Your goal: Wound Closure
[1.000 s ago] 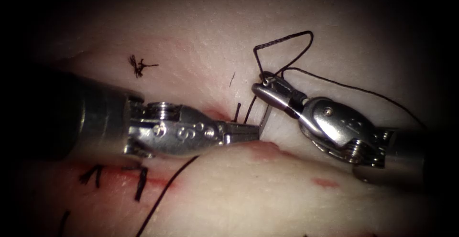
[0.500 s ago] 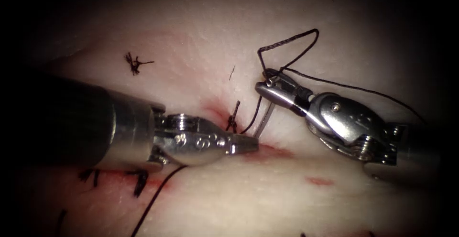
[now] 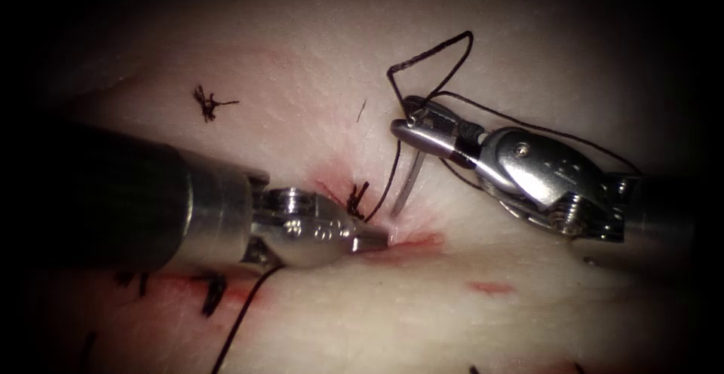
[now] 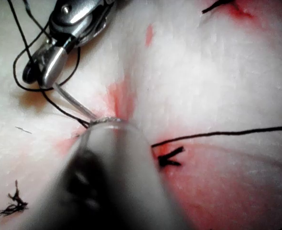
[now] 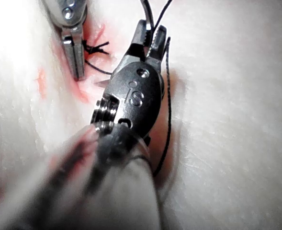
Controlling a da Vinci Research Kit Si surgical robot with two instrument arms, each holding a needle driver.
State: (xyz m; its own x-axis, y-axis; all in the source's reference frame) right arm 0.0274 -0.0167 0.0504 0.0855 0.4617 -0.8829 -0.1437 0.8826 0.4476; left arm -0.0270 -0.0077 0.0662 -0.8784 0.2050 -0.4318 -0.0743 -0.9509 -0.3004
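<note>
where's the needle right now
In the endoscope view the needle hangs from the right hand, held near its upper end, its tip pointing down toward the cut beside the left hand.

The right tool [image 5: 150, 36] carries stamped characters on its dark wrist housing that read as "IS", at about 7 o'clock from its jaws. The left tool [image 3: 373, 240] has small stamped marks on its metal body, too blurred to read.

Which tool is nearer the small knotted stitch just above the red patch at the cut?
Left. The left tool has its tip just below and right of the knot; the right tool, holding the needle, sits farther up and right.
</note>
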